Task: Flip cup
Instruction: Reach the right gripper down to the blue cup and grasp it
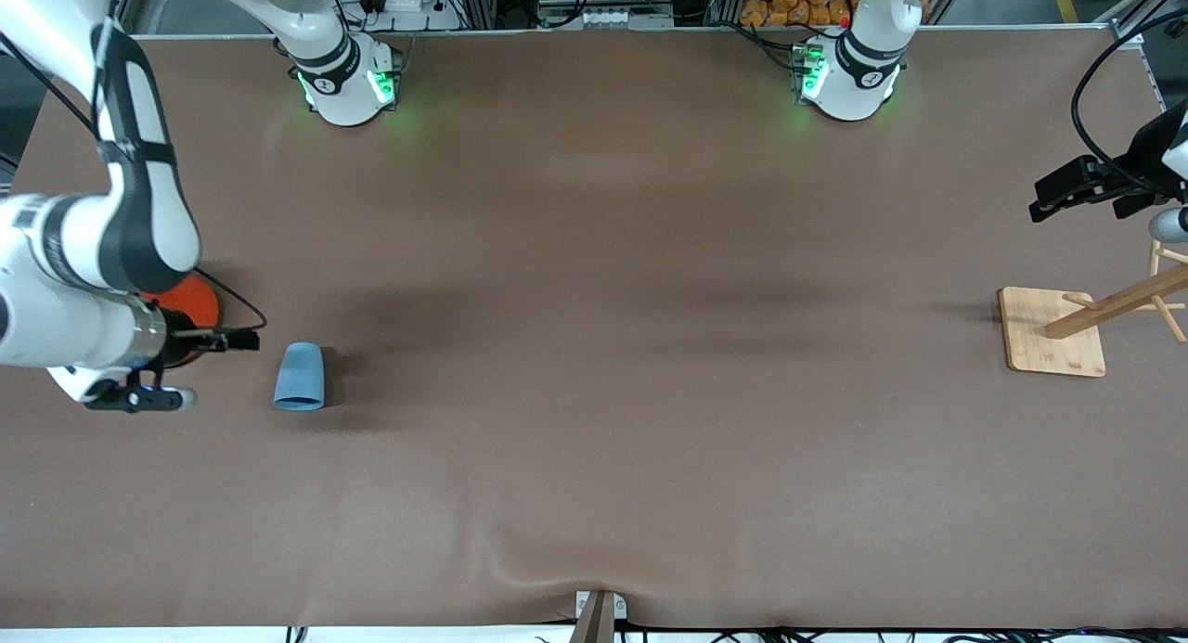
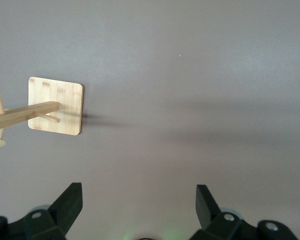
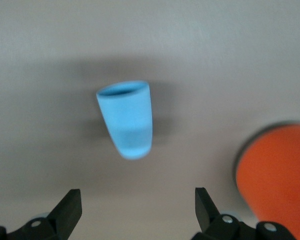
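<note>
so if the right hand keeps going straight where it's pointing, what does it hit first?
Most likely the cup, lying on its side centred between the open right hand fingers. The orange can sits off-line. Depth unclear.

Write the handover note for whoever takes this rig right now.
Right end effector: open, holding nothing, up over the table at the right arm's end, beside the cup.
Left end effector: open, holding nothing, waiting over the left arm's end near the wooden rack.
Cup: lying on its side on the table, near the orange can, untouched.
Done: nothing yet.
Left: grasp the cup and flip it.
</note>
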`<state>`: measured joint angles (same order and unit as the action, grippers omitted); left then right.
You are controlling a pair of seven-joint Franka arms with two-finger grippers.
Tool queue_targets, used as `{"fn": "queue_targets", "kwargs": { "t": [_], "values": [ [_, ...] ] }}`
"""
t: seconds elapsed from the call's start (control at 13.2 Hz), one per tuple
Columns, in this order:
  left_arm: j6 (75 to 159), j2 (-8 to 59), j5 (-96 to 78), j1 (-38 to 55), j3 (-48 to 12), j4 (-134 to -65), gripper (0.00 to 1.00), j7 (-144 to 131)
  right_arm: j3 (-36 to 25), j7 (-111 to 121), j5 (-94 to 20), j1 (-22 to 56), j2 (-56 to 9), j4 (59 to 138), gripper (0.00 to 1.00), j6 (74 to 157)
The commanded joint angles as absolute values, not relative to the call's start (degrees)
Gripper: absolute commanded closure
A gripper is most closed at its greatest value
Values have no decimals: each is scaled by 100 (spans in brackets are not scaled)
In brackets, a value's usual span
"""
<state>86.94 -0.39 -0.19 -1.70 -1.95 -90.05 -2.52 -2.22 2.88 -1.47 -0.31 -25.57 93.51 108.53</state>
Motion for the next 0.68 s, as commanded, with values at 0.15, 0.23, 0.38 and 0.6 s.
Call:
{"fn": "queue_targets", "kwargs": {
  "t": [0.15, 0.23, 0.38, 0.6],
  "values": [
    [8587, -9, -88, -176, -211, -8912, 0, -237, -220, 598, -228, 9, -3426, 9193, 0, 11855],
    [8587, 0, -88, -176, -211, -8912, 0, -229, -220, 606, -229, 35, -3567, 9202, 0, 12022],
    [8587, 0, -88, -176, -211, -8903, 0, -229, -202, 606, -246, 96, -3735, 9289, 0, 12120],
    [8587, 0, -88, -176, -211, -8895, 0, -228, -132, 615, -596, 97, -3744, 9649, 0, 12129]
  ]
}}
